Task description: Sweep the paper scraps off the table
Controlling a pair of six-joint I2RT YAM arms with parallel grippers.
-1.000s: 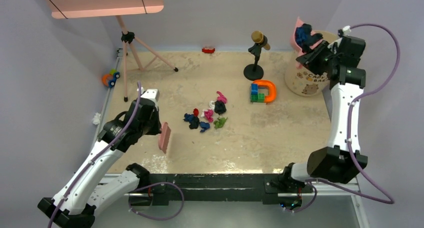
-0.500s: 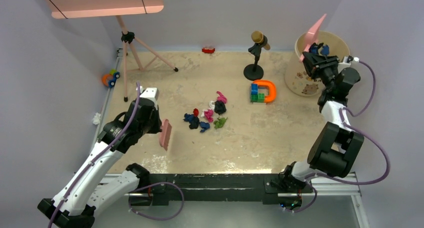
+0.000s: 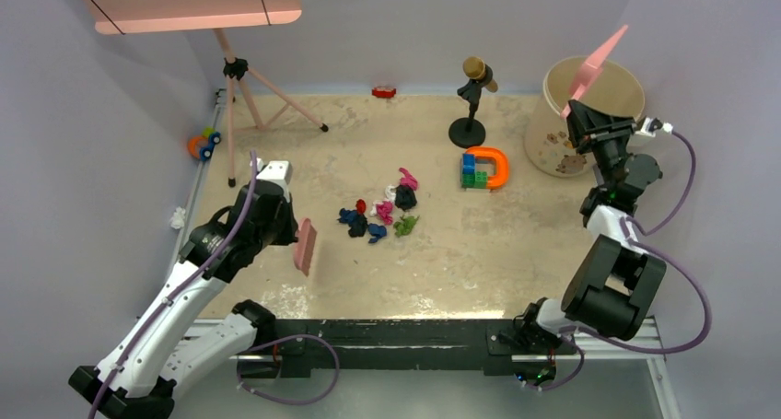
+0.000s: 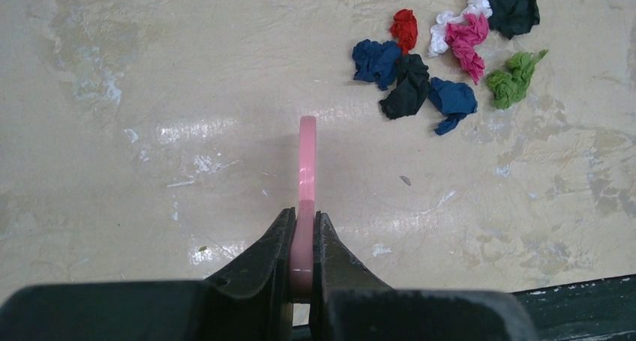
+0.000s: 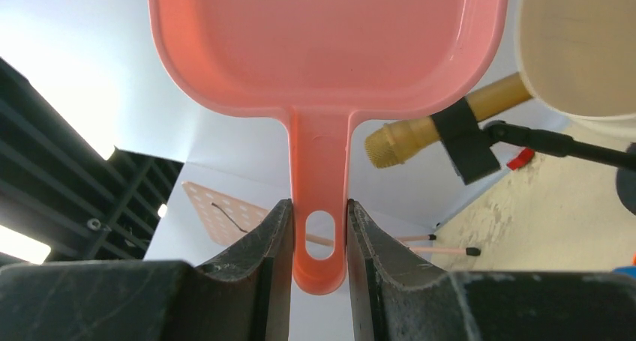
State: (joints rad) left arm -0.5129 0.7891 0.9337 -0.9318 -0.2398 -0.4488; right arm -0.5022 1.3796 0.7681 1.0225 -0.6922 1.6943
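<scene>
1. Pinching a flat pink plastic brush [image 4: 307, 161], the left pincer [image 4: 302, 236] hangs near the near-left corner of the beige mottled bench [image 3: 516, 244].
2. Crumpled multicoloured paper scraps [image 3: 379, 215] cluster mid-bench, apart from the brush.
3. At the far-right corner, the right pincer [image 5: 319, 228] clamps the handle of a pink plastic dustpan [image 5: 330, 41] over a cream round bin [image 3: 553, 147].

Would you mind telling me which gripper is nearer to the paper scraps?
Left. The left gripper, shut on the pink brush, is just left of the paper scraps; the right gripper holds the pink dustpan up by the beige bucket, far right.
</scene>
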